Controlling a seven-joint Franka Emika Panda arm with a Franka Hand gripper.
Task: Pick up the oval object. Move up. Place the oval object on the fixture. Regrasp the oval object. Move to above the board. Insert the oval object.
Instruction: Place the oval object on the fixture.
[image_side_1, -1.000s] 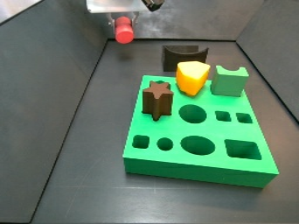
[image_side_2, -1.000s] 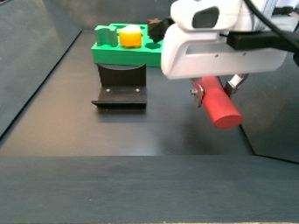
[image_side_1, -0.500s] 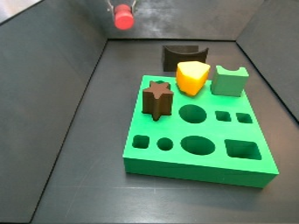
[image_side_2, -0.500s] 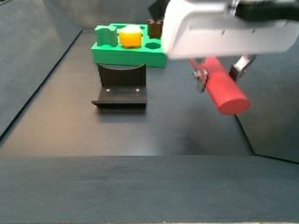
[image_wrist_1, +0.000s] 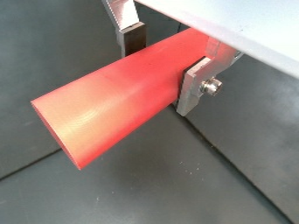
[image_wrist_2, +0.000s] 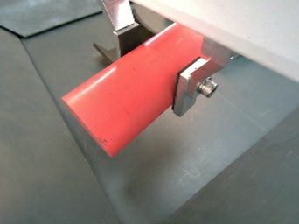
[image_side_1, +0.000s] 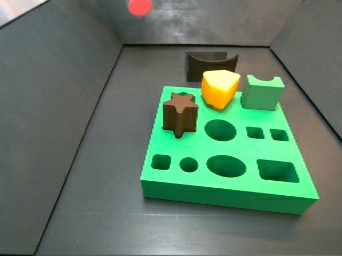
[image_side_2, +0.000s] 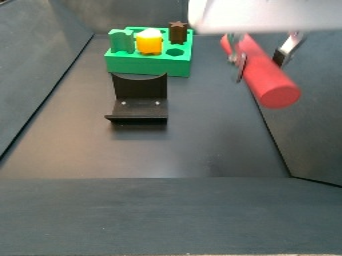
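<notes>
The dark floor carries everything, walled by grey panels on its sides. The largest thing on it is the board, a bright green slab lying toward the right side of the floor in a side view, its cut-outs open along the near edge: a round hole, a larger oval one and a square one among them. In another side view the board sits at the far end of the floor.

A dark brown star peg stands upright in the board near its left edge. A yellow wedge stands at the board's far edge, with a light green notched block just beside it at the far right corner.

The fixture stands on the floor just beyond the board's far edge, its curved notch facing up; from the opposite side the fixture shows as a dark bracket on a base plate, in front of the board.

The oval object is well above the floor, clamped crosswise in the gripper, whose body is cut off by the frame edge. In both wrist views the silver fingers press on opposite sides of the salmon-red rod, which juts out well past them with its rounded end free. The same grip shows at the gripper, closed on the oval object. Only its red end shows near the frame's upper edge in a side view.
</notes>
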